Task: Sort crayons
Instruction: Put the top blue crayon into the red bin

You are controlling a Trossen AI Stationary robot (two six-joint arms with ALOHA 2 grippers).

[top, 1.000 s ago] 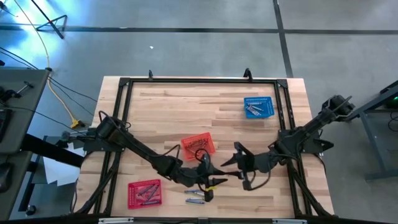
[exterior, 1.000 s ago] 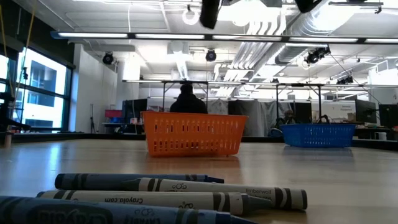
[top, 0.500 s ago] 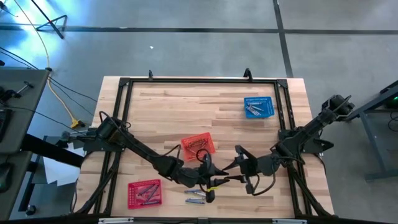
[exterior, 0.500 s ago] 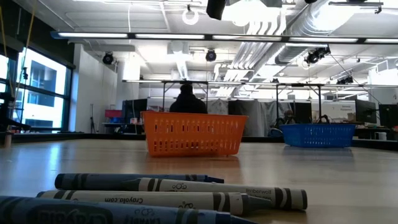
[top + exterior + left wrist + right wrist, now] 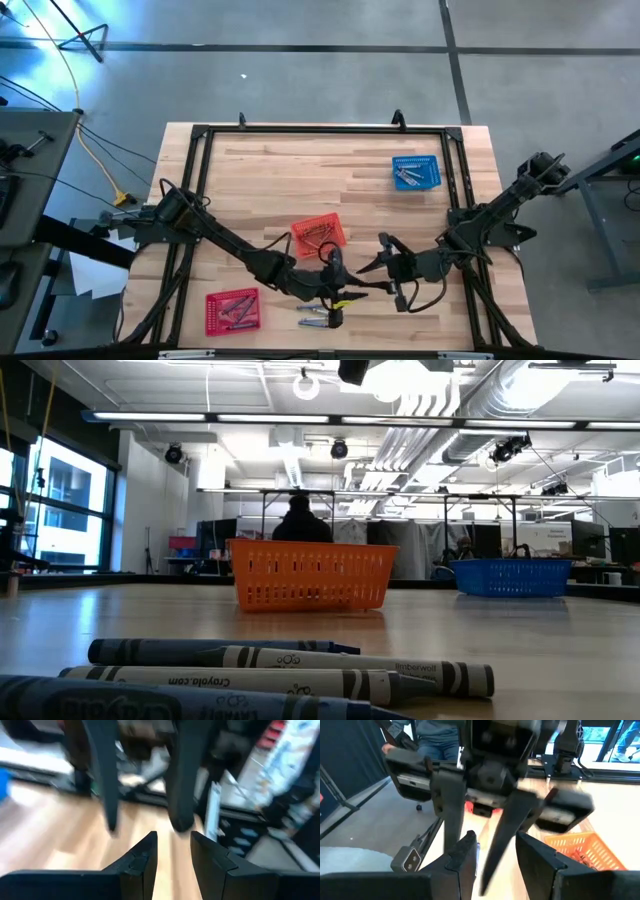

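From above, the left gripper [image 5: 336, 262] and right gripper [image 5: 372, 264] meet nose to nose near the table's [image 5: 300, 165] front edge, well above and to the right of loose crayons [image 5: 316, 316]; more lie in the red basket [image 5: 232, 309], orange basket [image 5: 318, 233] and blue basket [image 5: 416, 172]. At table level, crayons [image 5: 290, 665] lie up front, the orange basket [image 5: 311, 575] behind. Each wrist view shows its own fingers [image 5: 142, 857] [image 5: 465, 849] apart, gripping nothing.
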